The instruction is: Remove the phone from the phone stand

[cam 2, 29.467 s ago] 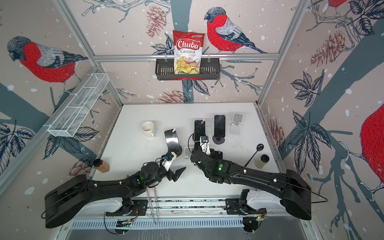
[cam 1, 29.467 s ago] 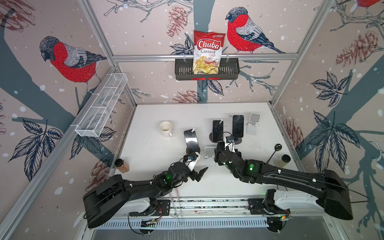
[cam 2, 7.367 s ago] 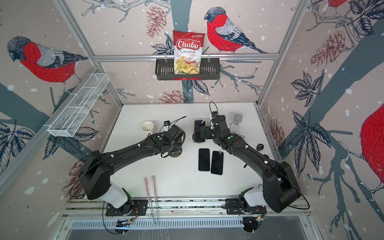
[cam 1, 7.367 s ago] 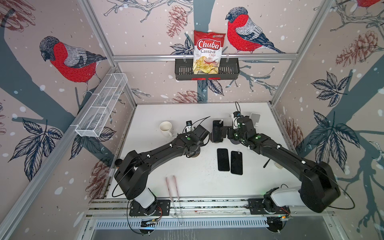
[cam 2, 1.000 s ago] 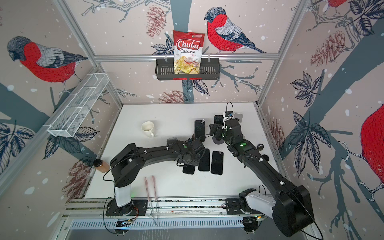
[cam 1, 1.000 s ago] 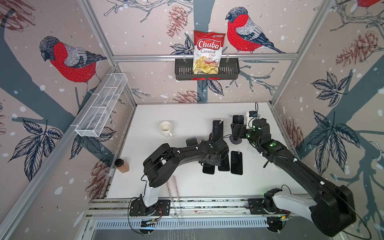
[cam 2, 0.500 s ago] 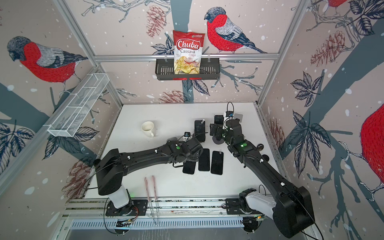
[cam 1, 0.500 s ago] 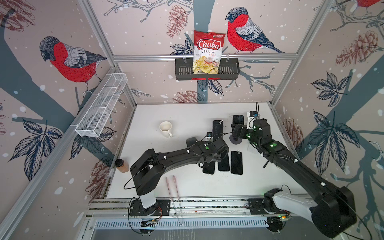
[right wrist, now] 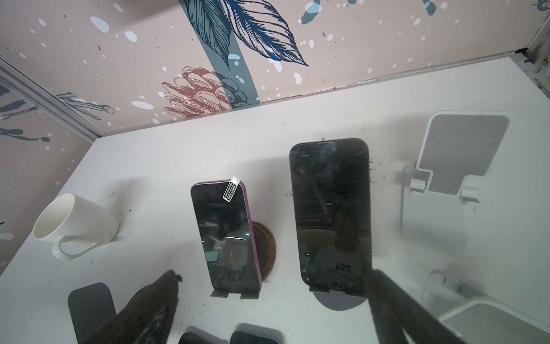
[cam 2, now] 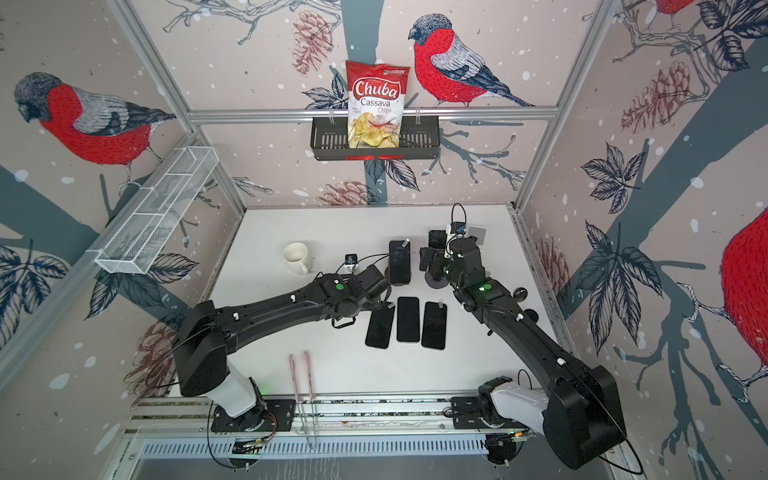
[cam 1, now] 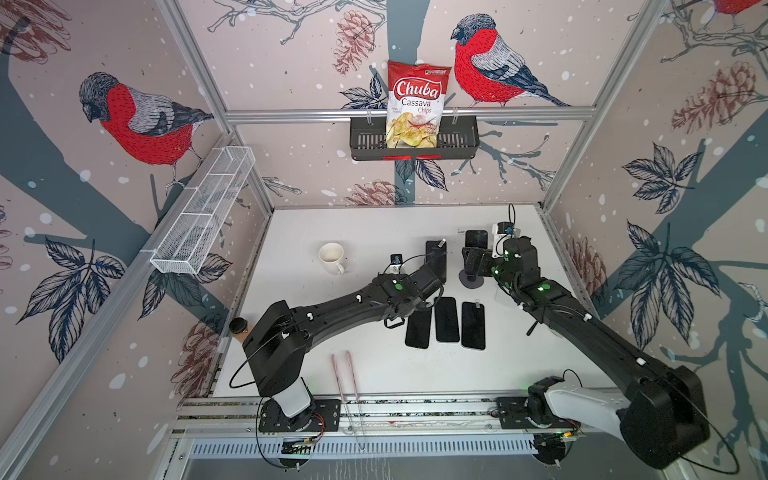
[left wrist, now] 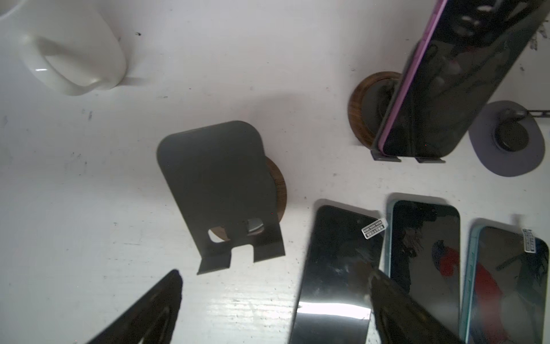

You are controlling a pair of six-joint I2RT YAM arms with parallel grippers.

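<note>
In both top views, the right tool [cam 1: 471, 259], jaws spread wide and empty, stands just in front of the black phone [cam 1: 476, 238]. The phone leans upright on its round-based phone stand [cam 1: 471, 281] — long axis rising from the counter [cam 1: 316, 365]. The left tool [cam 2: 376, 286], also wide and empty, is farther off, so the right arm looks better placed.

Left wrist view: three phones [left wrist: 336, 268] lie flat beside an empty stand [left wrist: 217, 184].

Right wrist view: the black phone is ahead, lower edge close to one finger — bare counter either side, a purple-edged phone [right wrist: 223, 235] near.

The left gripper [cam 1: 429, 281] is reaching toward two o'clock with jaws wide apart; the right gripper [cam 1: 473, 261] is reaching toward eleven o'clock, also wide.
</note>
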